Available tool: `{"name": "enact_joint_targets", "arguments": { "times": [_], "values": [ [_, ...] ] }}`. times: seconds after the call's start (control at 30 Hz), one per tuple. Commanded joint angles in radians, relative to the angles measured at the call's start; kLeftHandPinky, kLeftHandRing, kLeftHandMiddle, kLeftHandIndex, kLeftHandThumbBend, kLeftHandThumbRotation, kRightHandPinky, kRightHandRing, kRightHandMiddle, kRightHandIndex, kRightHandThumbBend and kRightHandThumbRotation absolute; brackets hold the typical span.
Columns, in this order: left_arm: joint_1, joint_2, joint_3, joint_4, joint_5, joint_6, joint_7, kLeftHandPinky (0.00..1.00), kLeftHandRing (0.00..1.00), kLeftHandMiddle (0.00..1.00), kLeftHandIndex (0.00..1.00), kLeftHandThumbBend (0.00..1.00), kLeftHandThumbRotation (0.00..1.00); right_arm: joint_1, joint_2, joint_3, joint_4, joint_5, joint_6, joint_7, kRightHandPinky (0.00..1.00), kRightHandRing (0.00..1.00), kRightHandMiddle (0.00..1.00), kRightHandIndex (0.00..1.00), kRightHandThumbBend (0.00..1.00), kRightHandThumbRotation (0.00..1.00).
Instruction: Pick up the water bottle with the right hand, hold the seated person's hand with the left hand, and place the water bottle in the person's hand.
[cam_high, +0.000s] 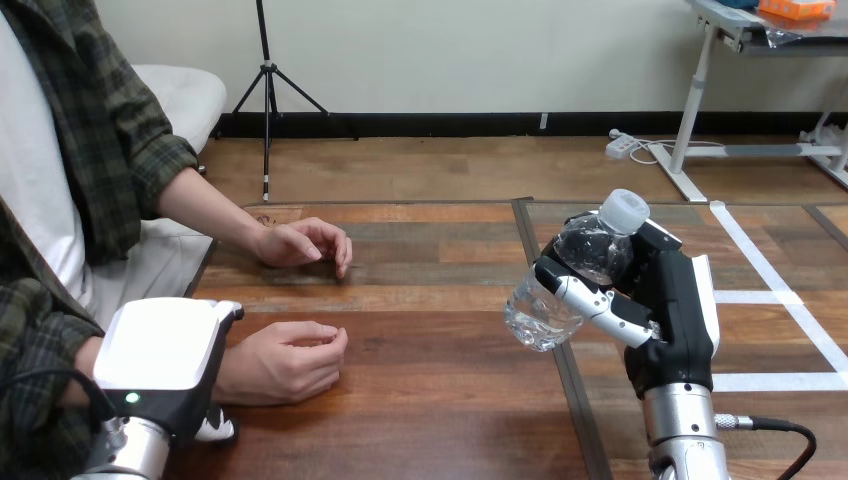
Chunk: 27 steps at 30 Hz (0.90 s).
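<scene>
Closest in, the robot's left hand (160, 345) sits at the near left of the table, white back upward, over the wrist of the person's nearer hand (285, 360). Whether it has any real hold there I cannot tell from here. The wooden table (440, 400) stretches wide between the two arms. The person's nearer hand rests on it, loosely curled, and the person's farther hand (300, 243) lies further back, also curled and apart from everything else. Over on the right, the right hand (670, 300) is raised off the table with its fingers (600, 305) clamped round the water bottle (560, 290). The bottle leans with its base toward the person and its white cap (625, 210) uppermost, well apart from both of the person's hands. To my eye the pick-up is done and the left hand's hold is the step to get right. It should steady that wrist gently and get the palm turned up and opened, since a curled hand leaves no room for the bottle. Then the bottle should travel leftward, low and base first. The thin clear plastic looks easy to squash or let slip, so the grip should be firm without crushing, and the right hand should let go only once the person's own grip closes.
</scene>
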Motion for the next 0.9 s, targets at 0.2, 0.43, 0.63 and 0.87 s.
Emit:
{"name": "enact_joint_targets", "arguments": {
  "times": [0.2, 0.43, 0.63, 0.87],
  "values": [
    [-0.076, 0.024, -0.048, 0.074, 0.002, 0.015, 0.045, 0.78, 0.82, 0.83, 0.8, 0.82, 0.05, -0.06, 0.0, -0.006, -0.059, 0.017, -0.016, 0.006, 0.4, 0.44, 0.48, 0.5, 0.68, 0.0],
    [-0.091, 0.026, -0.066, 0.093, -0.001, 0.031, 0.046, 0.77, 0.81, 0.82, 0.78, 0.79, 0.04, -0.062, -0.003, -0.007, -0.059, 0.011, -0.011, 0.002, 0.4, 0.44, 0.48, 0.5, 0.69, 0.0],
    [-0.103, 0.022, -0.075, 0.11, -0.007, 0.048, 0.044, 0.75, 0.78, 0.79, 0.76, 0.8, 0.02, -0.067, -0.003, -0.011, -0.052, 0.026, -0.013, 0.016, 0.39, 0.43, 0.47, 0.5, 0.69, 0.0],
    [-0.115, 0.015, -0.08, 0.127, -0.023, 0.071, 0.034, 0.72, 0.74, 0.75, 0.73, 0.79, 0.0, -0.073, -0.006, -0.016, -0.038, 0.04, -0.026, 0.034, 0.39, 0.43, 0.47, 0.5, 0.69, 0.0]
  ]
}}
